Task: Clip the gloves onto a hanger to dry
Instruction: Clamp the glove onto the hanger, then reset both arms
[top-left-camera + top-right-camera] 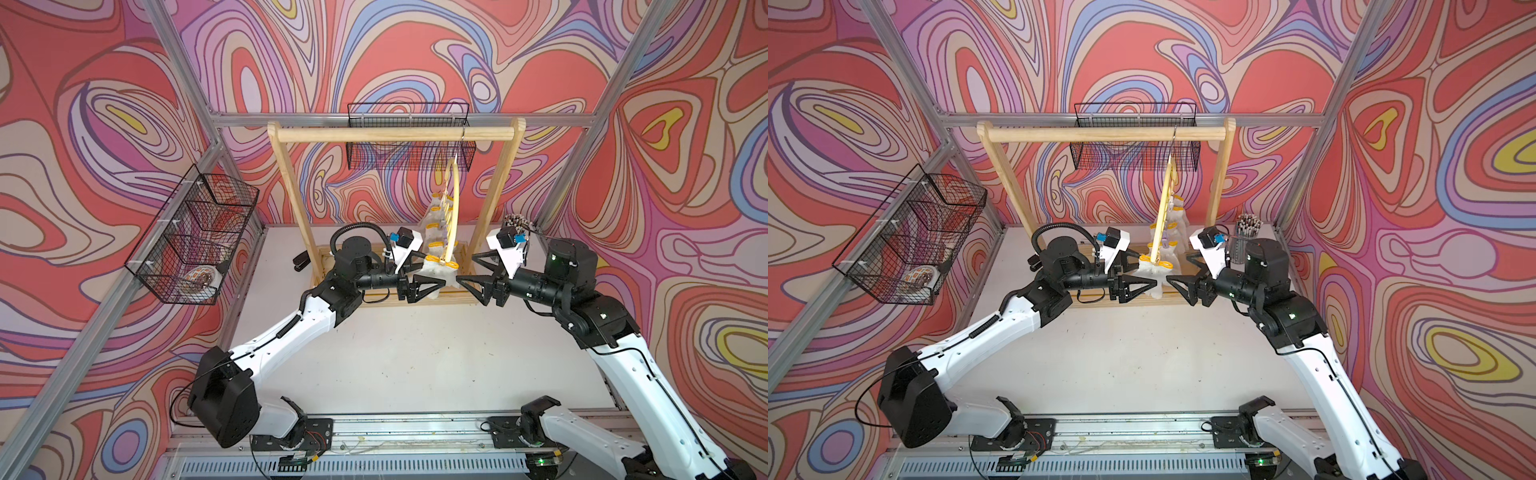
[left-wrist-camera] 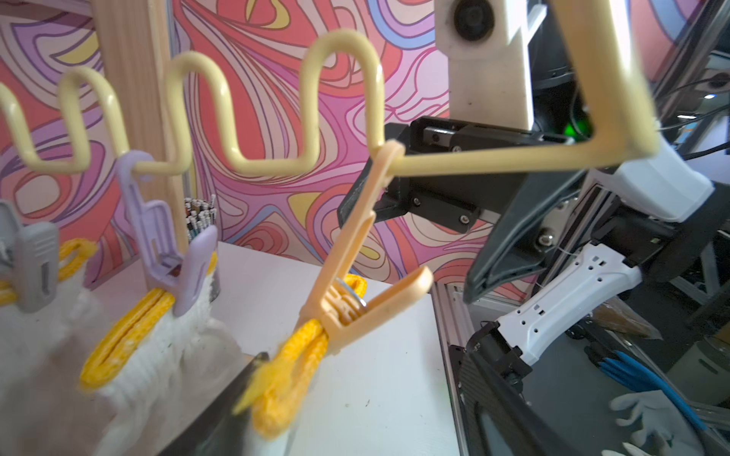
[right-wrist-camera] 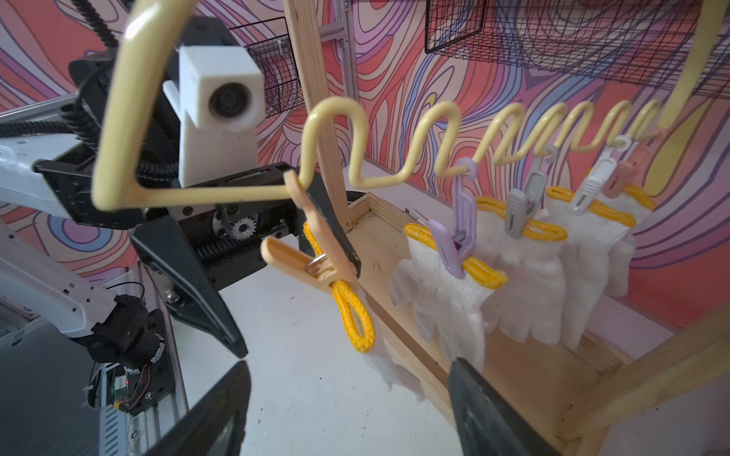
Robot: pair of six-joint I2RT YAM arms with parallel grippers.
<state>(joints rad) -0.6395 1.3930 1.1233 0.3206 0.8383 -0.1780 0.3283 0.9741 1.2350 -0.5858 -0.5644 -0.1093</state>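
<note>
In both top views the hanger point(image 1: 454, 195) point(image 1: 1162, 208) hangs thin side on from the wooden rail point(image 1: 374, 135). Its clips look tiny there and are hard to tell apart. The gloves point(image 1: 432, 222) hang under it in a row, one behind the other, so I cannot count them from above.

The right wrist view shows the row of gloves point(image 3: 525, 276) better. Even so, the far ones hide behind the near ones. The nearest glove point(image 3: 360, 345) is blurry. Only its yellow cuff is sharp, pinched in a peach clip point(image 3: 320, 272) at the end of the wavy bar. In the left wrist view the picture edge cuts off the bottoms of the gloves. A dark blurry finger point(image 2: 215, 418) also covers part of the nearest one.

The left gripper point(image 1: 434, 270) point(image 3: 296, 312) is wide open and holds nothing. The handle of the peach clip pokes into the gap between its fingers. One finger sits right behind the clip, and I cannot tell if they touch.

The right gripper point(image 1: 465, 268) point(image 2: 403, 254) is wide open too, with nothing in it. It faces the left gripper from the other side of the hanger's end, and their tips are near each other.
</note>
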